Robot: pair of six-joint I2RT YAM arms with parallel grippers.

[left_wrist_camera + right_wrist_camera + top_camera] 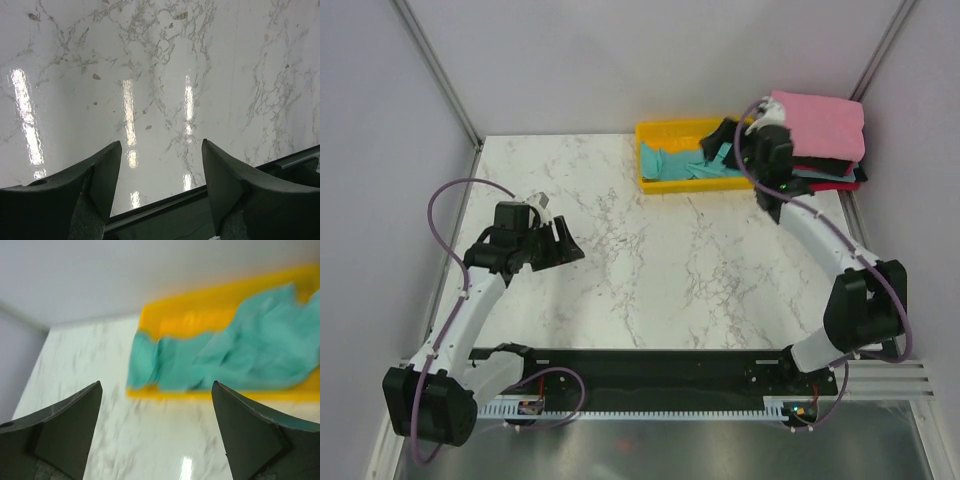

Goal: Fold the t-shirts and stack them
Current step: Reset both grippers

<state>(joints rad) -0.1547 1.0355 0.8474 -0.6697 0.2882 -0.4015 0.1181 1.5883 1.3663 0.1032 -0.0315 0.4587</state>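
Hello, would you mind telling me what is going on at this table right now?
Two robot arms are partway through folding and stacking t-shirts. A folded stack with the pink t-shirt on top sits at the far right corner, and a crumpled teal t-shirt lies in the yellow tray. The right gripper faces that teal shirt, fingers open and empty. The left gripper hovers open over the bare marble table, holding nothing.

Table (650, 270): white marble, grey veining. Far tray (665, 128): yellow, and the teal tee (685, 165) covers part of it. Far right: pink tee (820, 125) over black tee (830, 161) and red tee (837, 185). My left fingers (95, 185): matte black.
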